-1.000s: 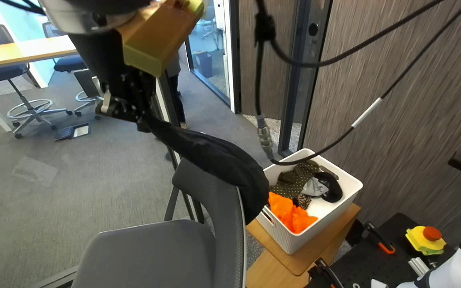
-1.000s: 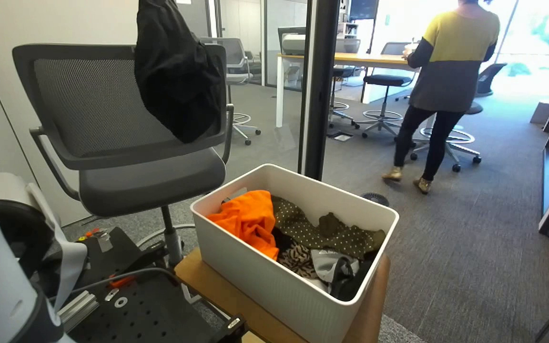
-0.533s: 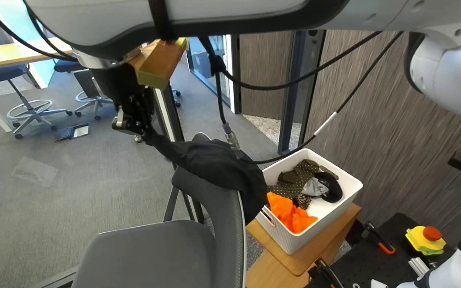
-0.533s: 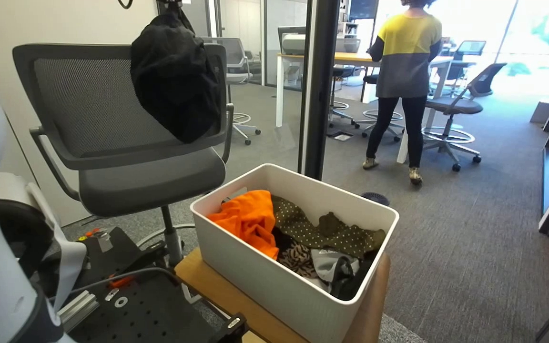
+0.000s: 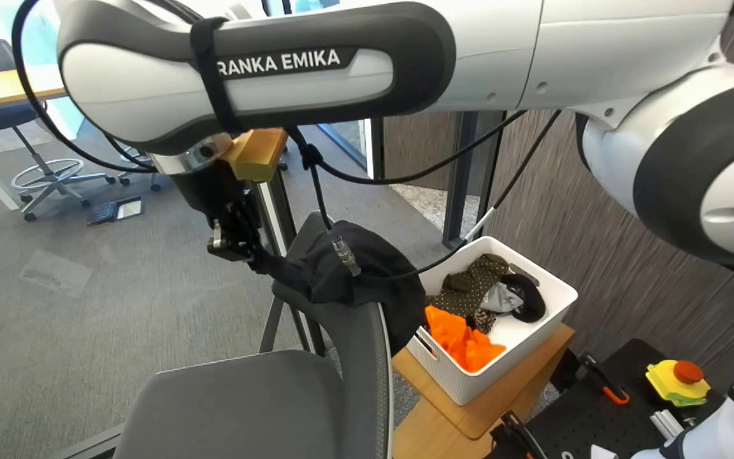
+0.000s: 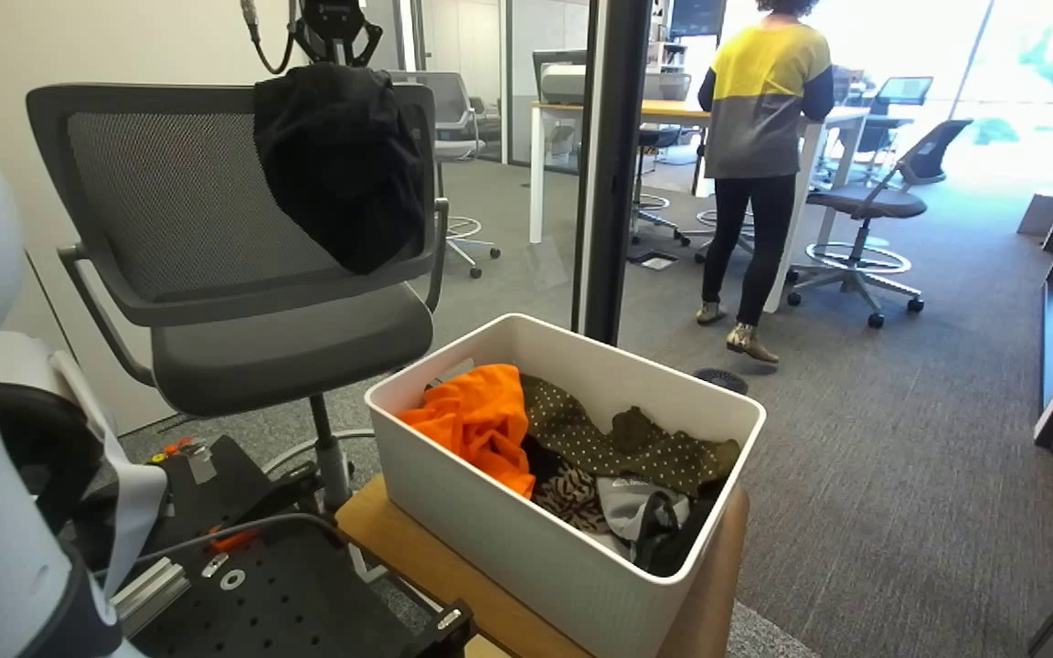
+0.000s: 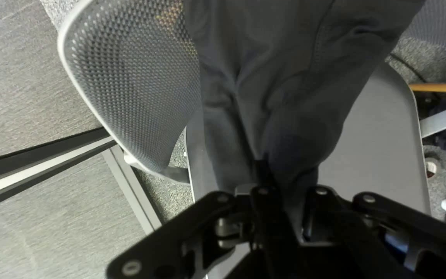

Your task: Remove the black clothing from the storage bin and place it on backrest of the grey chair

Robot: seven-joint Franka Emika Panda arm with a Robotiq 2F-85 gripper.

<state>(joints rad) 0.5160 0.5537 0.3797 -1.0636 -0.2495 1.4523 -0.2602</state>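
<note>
While the contact zone is partly dark in the wrist view, the fingers point(image 7: 263, 205) evidently grip one end of the black garment point(image 6: 335, 174), the cloth gathered between them; its cut cannot be determined. They stand on the front side of the backrest point(image 6: 175, 201) of the grey chair point(image 5: 246, 405), near its top edge. Over the last second they have descended, and the cloth that ran stretched from them now bunches over that edge. The garment's far portion hangs down the mesh rear, little shifted.

Assessment: the backrest appears to carry most of the weight; placement is nearly complete and release is outstanding. Too much cloth at the rear could let it slip that way. A cable connector point(image 5: 344, 255) hangs across the garment in an exterior view; contact cannot be confirmed, but snagging is possible.

Farther out, the white storage bin point(image 6: 508, 539) stands on a wooden surface point(image 6: 417, 555), holding an orange garment point(image 6: 476, 420) and an olive polka-dot cloth point(image 6: 590, 439), both undisturbed.
</note>
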